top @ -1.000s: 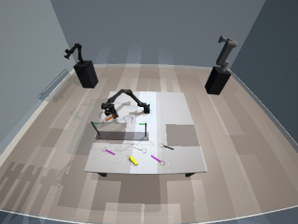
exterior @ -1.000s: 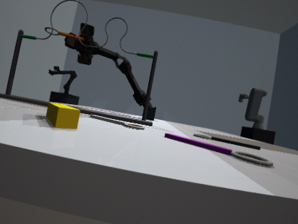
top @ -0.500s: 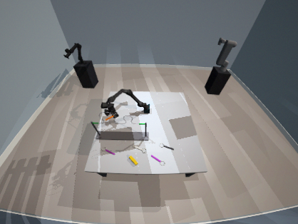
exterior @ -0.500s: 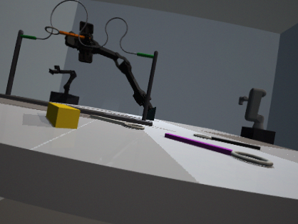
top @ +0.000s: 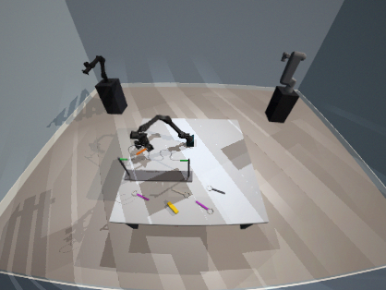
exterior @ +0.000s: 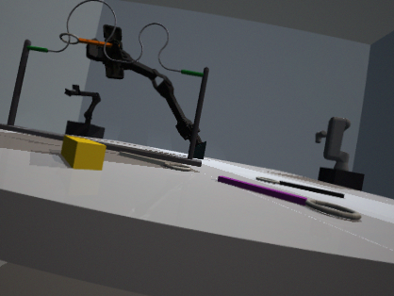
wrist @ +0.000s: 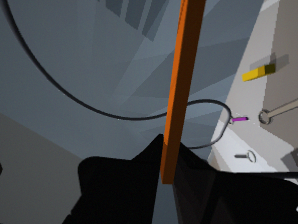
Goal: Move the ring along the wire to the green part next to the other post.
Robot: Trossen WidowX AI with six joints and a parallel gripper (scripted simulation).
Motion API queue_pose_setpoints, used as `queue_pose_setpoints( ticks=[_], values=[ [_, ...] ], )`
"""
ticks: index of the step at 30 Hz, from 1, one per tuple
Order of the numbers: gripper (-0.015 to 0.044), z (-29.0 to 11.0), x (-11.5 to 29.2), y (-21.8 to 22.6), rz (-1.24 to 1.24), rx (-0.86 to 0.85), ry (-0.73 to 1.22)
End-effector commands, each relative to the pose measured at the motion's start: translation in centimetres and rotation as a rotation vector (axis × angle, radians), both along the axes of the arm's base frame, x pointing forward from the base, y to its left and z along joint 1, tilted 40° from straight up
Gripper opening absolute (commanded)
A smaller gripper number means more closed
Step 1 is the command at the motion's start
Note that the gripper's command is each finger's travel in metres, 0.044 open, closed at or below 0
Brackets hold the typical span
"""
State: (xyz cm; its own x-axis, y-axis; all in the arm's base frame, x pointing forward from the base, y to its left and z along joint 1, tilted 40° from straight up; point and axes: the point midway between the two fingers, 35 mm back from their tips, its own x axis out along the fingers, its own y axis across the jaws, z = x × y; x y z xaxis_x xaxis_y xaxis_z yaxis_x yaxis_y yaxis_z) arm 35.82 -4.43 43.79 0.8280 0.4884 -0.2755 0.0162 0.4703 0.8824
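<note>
Counter (exterior: 141,198): smooth, glossy pale surface with faint reflections. Orange handle (exterior: 94,41): matt, plastic-like. Wire (exterior: 160,52): thin smooth grey metal. Claw (exterior: 109,44): matt black. Yellow block (exterior: 83,152): matt, evenly coloured.

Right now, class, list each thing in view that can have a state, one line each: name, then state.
gripper: shut on the orange handle.
orange handle: held, roughly level in the exterior view.
ring: threaded on the wire, just past the green part by the near post.
yellow block: resting on the table.
purple-handled ring: lying flat on the table.
</note>
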Motion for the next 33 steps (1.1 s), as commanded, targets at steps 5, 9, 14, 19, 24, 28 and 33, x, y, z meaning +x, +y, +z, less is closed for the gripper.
queue_pose_setpoints(
  ticks=[5, 9, 14, 19, 24, 28, 33],
  values=[
    [-0.015, 1.6, -0.1, 0.6, 0.005, 0.064, 0.0],
    [-0.015, 2.2, -0.1, 0.8, 0.004, 0.095, 0.006],
    [-0.015, 3.0, -0.2, 1.0, 0.003, 0.126, 0.013],
    [-0.015, 3.6, -0.2, 1.1, 0.002, 0.131, 0.017],
    [-0.015, 3.8, -0.2, 1.2, 0.001, 0.115, 0.019],
    [-0.015, 3.9, -0.2, 1.2, -0.001, 0.084, 0.019],
    [-0.015, 3.9, -0.1, 1.2, -0.006, 0.038, 0.016]
  ],
)
